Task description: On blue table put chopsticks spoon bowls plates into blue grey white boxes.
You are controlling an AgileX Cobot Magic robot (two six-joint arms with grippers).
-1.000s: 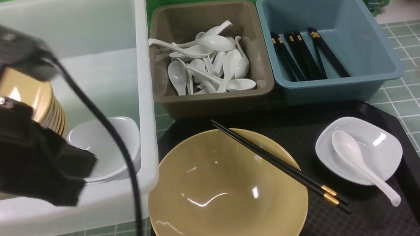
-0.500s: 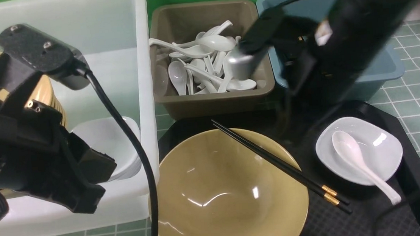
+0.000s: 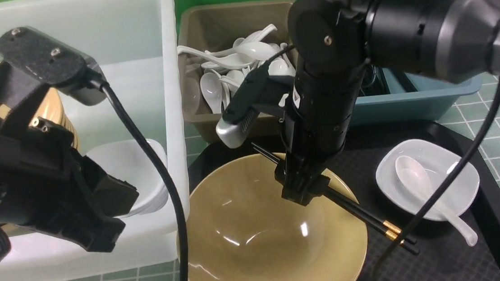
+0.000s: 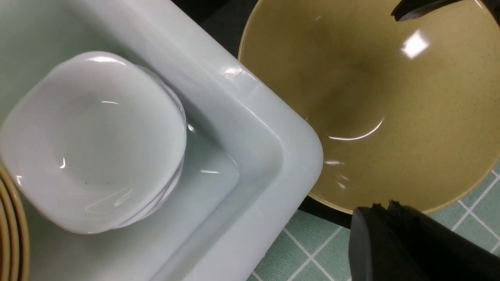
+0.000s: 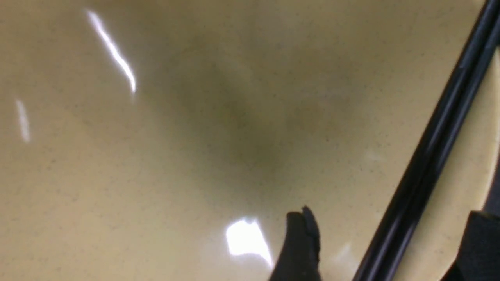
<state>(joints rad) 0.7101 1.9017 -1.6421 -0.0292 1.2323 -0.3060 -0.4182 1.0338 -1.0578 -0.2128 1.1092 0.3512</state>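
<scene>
The right gripper [image 3: 304, 193] hangs over the far right rim of the yellow bowl [image 3: 258, 239] on the black tray [image 3: 424, 265]. Its fingers are spread, with the chopsticks [image 3: 367, 217] between them, lying across that rim. The left gripper [image 4: 384, 210] is clenched and empty, near the white box's [image 3: 87, 41] near right corner.

Three boxes out there: white box [image 3: 132, 33], grey box [image 3: 222, 25], blue box [image 3: 410, 106]. One tray [image 3: 423, 261]. Loose: two chopsticks [image 3: 365, 214], one bowl [image 3: 258, 230], one plate [image 3: 456, 172], one spoon [image 3: 411, 176]. Too many to count: bowl stack [image 3: 60, 116], plate stack [image 4: 93, 136], spoon heap [image 3: 234, 69].
</scene>
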